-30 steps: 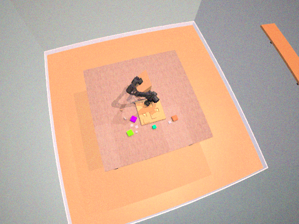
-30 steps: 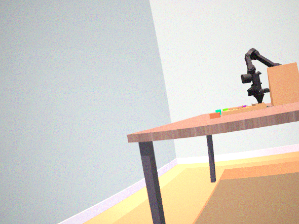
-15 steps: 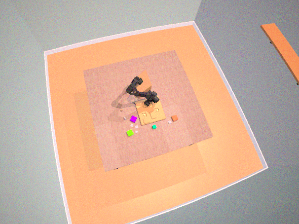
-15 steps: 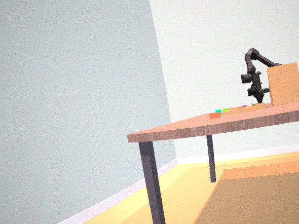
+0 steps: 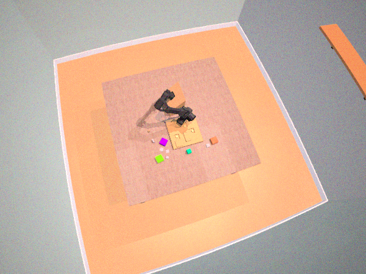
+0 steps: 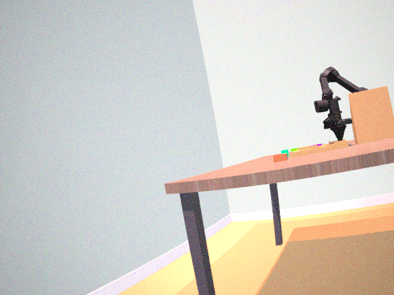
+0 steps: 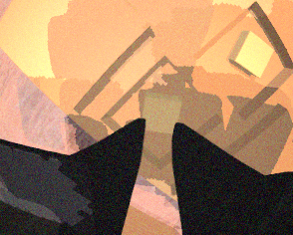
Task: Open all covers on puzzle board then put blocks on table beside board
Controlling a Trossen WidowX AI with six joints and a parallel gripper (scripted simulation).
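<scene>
The tan puzzle board (image 5: 199, 139) (image 6: 314, 150) (image 7: 95, 30) lies on the table. My gripper (image 6: 340, 139) (image 7: 158, 128) is low over the board's end nearest the arm base, pointing down, its fingers parted by a narrow gap with nothing held. A shaded, pale square knob (image 7: 161, 111) shows just beyond the fingertips. A bright pale knob (image 7: 255, 54) stands farther right in the wrist view. Two more knobs (image 5: 177, 136) (image 5: 192, 130) show on the board's far half. Shadow and the arm hide part of the board, so I cannot tell how each cover stands.
On the table around the board lie a purple block (image 5: 163, 141), a lime block (image 5: 159, 159), a teal block (image 5: 189, 151) (image 6: 284, 152), an orange block (image 5: 214, 140) (image 6: 280, 157) and several small white pieces. A tall tan box (image 6: 372, 115) stands by the arm base.
</scene>
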